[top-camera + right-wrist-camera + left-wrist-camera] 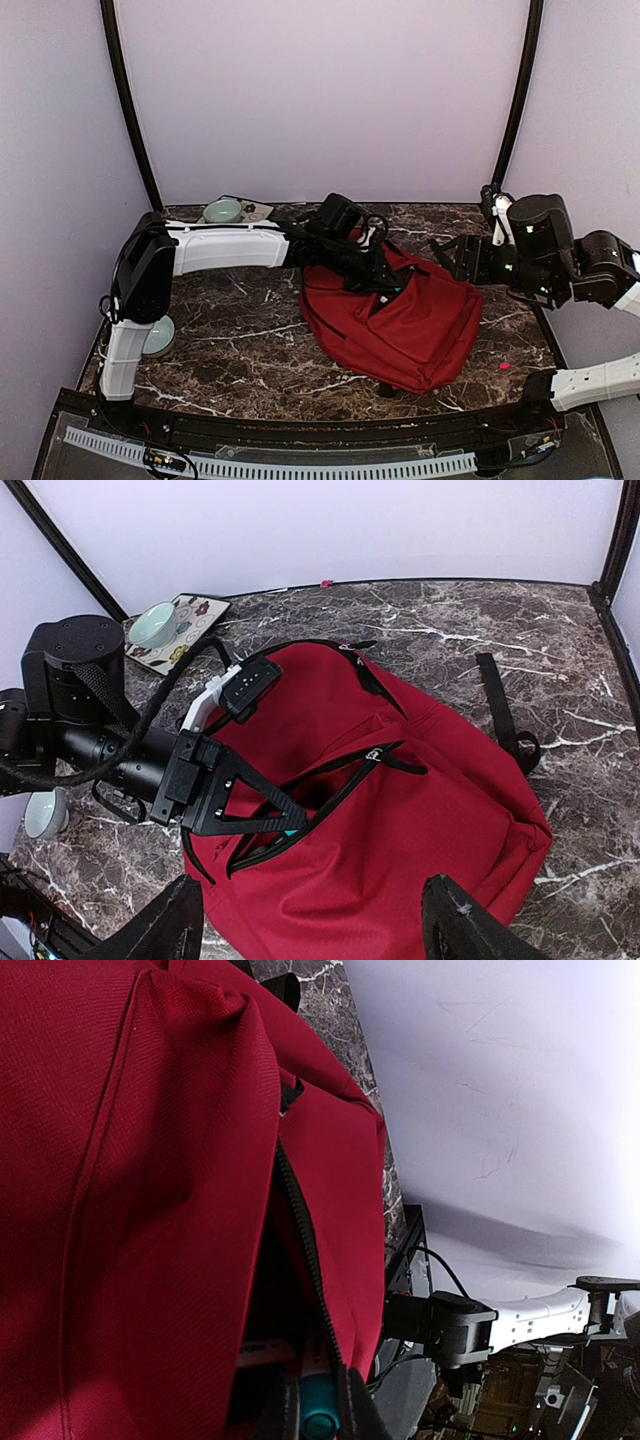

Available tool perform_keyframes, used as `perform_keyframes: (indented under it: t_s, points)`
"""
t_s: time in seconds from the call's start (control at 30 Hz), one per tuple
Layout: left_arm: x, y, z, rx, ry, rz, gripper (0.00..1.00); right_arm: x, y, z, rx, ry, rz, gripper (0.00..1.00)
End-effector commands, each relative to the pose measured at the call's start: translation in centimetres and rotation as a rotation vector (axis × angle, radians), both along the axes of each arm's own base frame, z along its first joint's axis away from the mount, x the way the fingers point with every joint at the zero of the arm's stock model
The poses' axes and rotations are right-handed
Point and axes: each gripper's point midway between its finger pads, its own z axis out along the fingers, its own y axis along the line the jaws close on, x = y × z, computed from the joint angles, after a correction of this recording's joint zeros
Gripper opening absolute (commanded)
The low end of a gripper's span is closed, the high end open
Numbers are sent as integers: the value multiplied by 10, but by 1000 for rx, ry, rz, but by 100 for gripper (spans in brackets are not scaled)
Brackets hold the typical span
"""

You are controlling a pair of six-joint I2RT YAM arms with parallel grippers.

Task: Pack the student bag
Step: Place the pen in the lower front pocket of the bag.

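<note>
Surface (pixel 230 340): dark marble, red bag (pixel 420 320) mid-frame
Walls (pixel 320 100): pale lilac
Left claw (pixel 318 1418): gripping teal pen (pixel 320 1400)
Right claw (pixel 312 905): spread wide

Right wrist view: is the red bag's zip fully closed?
No, the student bag has its zip gaping open, and the left tool, holding a teal marker, reaches into the gap.

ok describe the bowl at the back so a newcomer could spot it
Go to the far left corner of the marble table. A flat patterned card lies there with a pale green bowl on it. The other pale bowl sits at the near left edge, with no card under it.
</note>
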Motion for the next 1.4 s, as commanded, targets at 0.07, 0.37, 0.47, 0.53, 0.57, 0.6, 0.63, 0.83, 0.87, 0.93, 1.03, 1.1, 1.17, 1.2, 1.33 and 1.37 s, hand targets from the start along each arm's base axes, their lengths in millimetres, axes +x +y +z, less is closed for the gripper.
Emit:
perform_keyframes:
  t_s: [0.07, 0.37, 0.47, 0.53, 0.57, 0.6, 0.63, 0.83, 0.87, 0.93, 1.03, 1.1, 1.17, 1.2, 1.33, 1.37]
  points:
    - [-22, -10, -1, -1, 28, -53, 10, 4, -3, -5, 3, -1, -30, 76]
    - [-18, -4, 23, 75, -76, -67, 40, 16, 0, -1, -39, -34, -7, 78]
    - [-18, 3, 34, 109, -107, -75, 44, 26, 0, 0, -63, -37, 6, 79]
    - [-19, 7, 41, 129, -124, -82, 47, 34, -1, -1, -83, -31, 16, 79]
    - [-19, 11, 44, 146, -134, -86, 48, 38, -1, -3, -94, -25, 21, 79]
    - [-20, 15, 46, 166, -138, -89, 50, 42, -1, -5, -102, -18, 24, 79]
    - [-21, 18, 48, 179, -144, -93, 52, 47, -3, -6, -109, -9, 26, 79]
    - [-32, 41, 48, 285, -168, -140, 63, 78, -18, -17, -128, 45, 37, 80]
    - [-32, 45, 49, 302, -179, -141, 65, 84, -21, -21, -124, 61, 34, 80]
    - [-30, 55, 51, 342, -211, -126, 66, 94, -25, -27, -103, 97, 45, 80]
    - [-29, 61, 61, 354, -261, -123, 71, 106, -22, -40, -71, 152, 92, 78]
    - [-27, 59, 61, 353, -282, -122, 72, 112, -18, -48, -64, 181, 120, 78]
    - [-26, 53, 51, 356, -295, -127, 73, 118, -16, -54, -67, 201, 129, 78]
    - [-24, 49, 49, 352, -297, -121, 73, 121, -16, -58, -71, 210, 128, 78]
    - [-26, 22, 56, 285, -313, -144, 73, 132, -14, -46, -71, 184, 133, 79]
    - [-27, 20, 55, 281, -312, -155, 73, 133, -15, -46, -75, 181, 134, 79]
